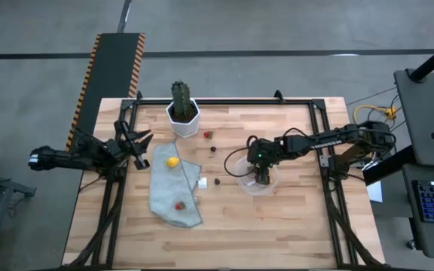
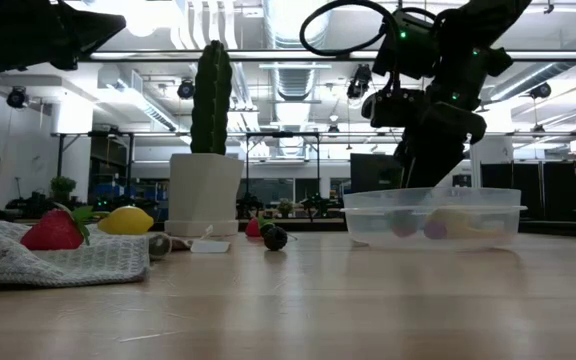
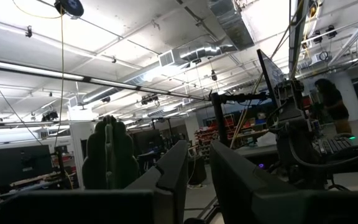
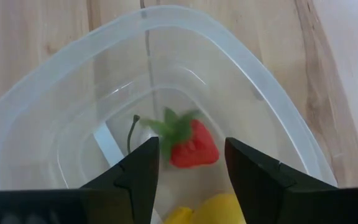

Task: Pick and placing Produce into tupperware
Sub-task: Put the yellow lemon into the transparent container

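My right gripper [image 4: 188,165] hangs open over the tub [image 1: 256,183], empty; strawberry [image 4: 192,144] in, lemon [image 1: 172,161] and berries left.

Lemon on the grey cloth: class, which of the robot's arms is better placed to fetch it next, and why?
Probably left. The left gripper hovers open just beside the cloth holding the lemon, while the right gripper is open over the tupperware.
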Motion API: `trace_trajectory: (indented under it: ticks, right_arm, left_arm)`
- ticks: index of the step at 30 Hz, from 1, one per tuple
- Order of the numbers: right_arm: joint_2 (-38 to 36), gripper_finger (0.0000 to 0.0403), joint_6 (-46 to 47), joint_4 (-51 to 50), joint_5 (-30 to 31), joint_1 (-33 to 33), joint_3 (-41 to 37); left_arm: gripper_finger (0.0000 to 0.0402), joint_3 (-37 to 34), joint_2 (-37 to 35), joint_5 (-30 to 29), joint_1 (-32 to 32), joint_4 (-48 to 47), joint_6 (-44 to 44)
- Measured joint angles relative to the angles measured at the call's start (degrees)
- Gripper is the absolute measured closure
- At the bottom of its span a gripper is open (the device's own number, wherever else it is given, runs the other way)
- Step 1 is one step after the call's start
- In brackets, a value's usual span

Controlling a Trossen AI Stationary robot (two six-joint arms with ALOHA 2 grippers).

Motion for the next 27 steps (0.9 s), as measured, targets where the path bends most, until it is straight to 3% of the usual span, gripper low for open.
trace_trajectory:
  ticks: [16,27]
  right_arm:
    - [0.00,0.0256,-4.55,0.11,0.30,-0.11,5.20]
    - [1.06,0.0271,-10.60,6.55,3.06,-4.05,10.81]
  left_arm:
    - [0.0345,0.00,0.00,0.00,-0.01,0.00,-0.01]
    - [0.0345,0.00,0.00,0.02,0.00,0.00,-0.02]
